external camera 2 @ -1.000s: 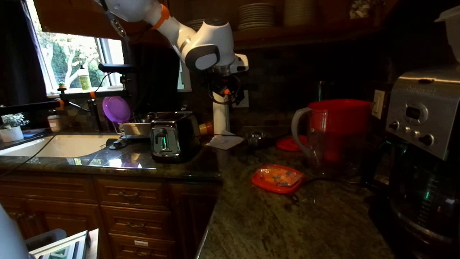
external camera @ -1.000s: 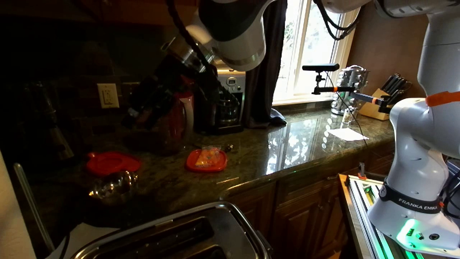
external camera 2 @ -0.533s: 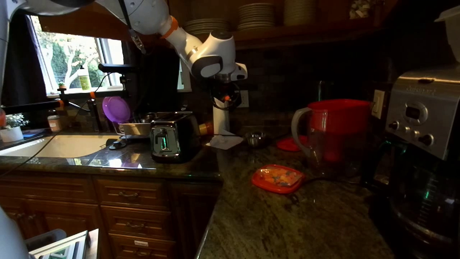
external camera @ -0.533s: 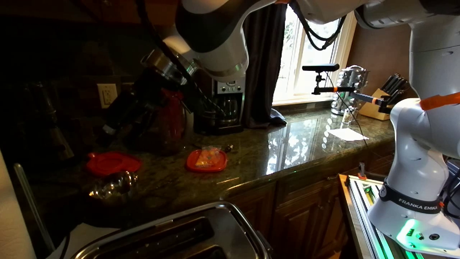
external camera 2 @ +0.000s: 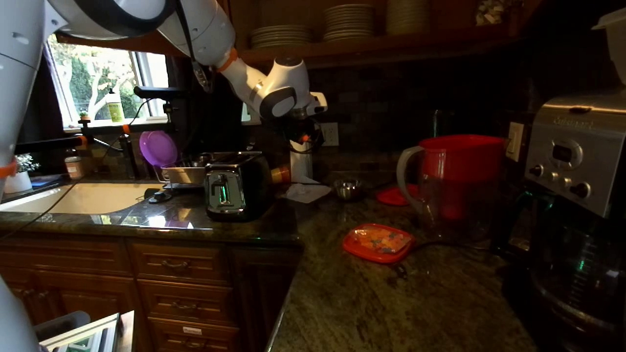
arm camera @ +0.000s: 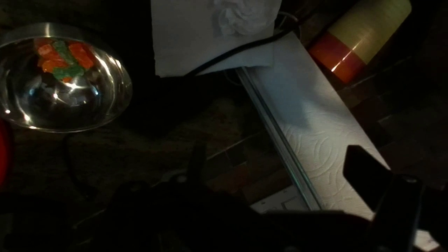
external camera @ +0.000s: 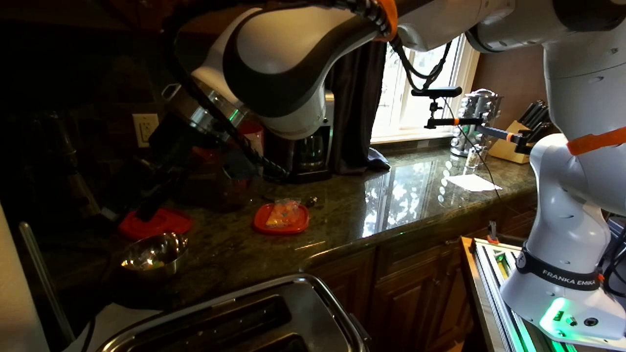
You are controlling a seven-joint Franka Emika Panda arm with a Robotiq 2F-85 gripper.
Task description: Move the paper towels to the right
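The paper towels [external camera 2: 301, 166] stand as an upright white roll at the back of the counter in an exterior view, with their top hidden behind my gripper. Only a strip of the paper towels [external camera: 14, 293] shows at the left edge in an exterior view. In the wrist view the embossed paper towels [arm camera: 315, 129] run diagonally, with a metal rod [arm camera: 280, 136] alongside. My gripper [arm camera: 276, 161] is open and has nothing between its fingers; one dark finger overlaps the roll in this view. In an exterior view the dark gripper [external camera: 128, 211] hangs above the red lid, apart from the roll.
A metal bowl [arm camera: 70, 91] with colourful pieces and a toaster [external camera 2: 237, 186] stand near the roll. A white sheet [external camera 2: 307, 192] and a yellow-orange cylinder [arm camera: 360, 42] lie at its base. A red pitcher [external camera 2: 459, 181], red lid [external camera: 155, 222] and coffee maker [external camera 2: 577, 146] are farther along.
The arm has come down and my gripper has moved lower and toward the roll's side, now over the red lid and near the bowl. The paper towels have not moved.
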